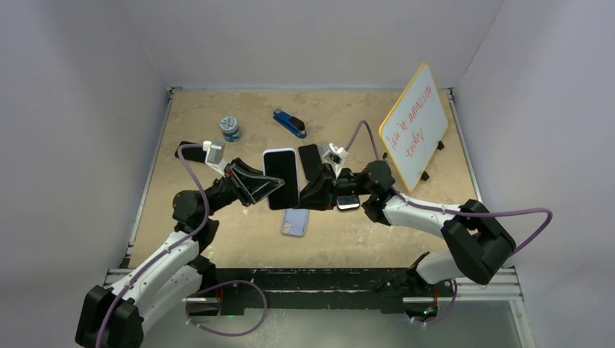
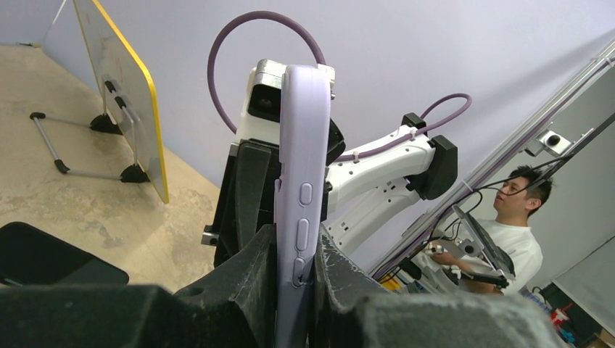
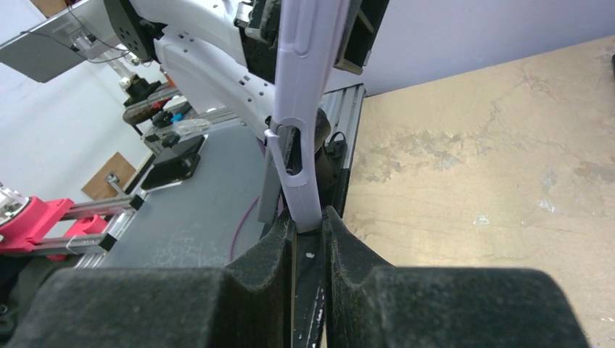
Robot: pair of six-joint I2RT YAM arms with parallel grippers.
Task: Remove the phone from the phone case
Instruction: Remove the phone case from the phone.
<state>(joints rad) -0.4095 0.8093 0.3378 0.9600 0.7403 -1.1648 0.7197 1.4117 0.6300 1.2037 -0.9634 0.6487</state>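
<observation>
A phone (image 1: 280, 174) with a dark screen sits in a lavender phone case (image 2: 303, 145) and is held up off the table between both arms. My left gripper (image 2: 296, 268) is shut on the case's long edge, just below the side buttons. In the top view the left gripper (image 1: 274, 188) is on the case's left side and the right gripper (image 1: 301, 190) on its right. In the right wrist view the right gripper (image 3: 308, 221) is shut on the end of the case (image 3: 303, 109), below a slot cutout. From both wrist views only the case's edge shows.
A second lavender case (image 1: 295, 221) lies flat on the table below the held one. Black phones lie behind (image 1: 310, 161), at the left (image 1: 190, 151) and under the right arm (image 1: 348, 203). A blue stapler (image 1: 290, 123), a small jar (image 1: 230, 128) and a yellow-framed whiteboard (image 1: 415, 127) stand further back.
</observation>
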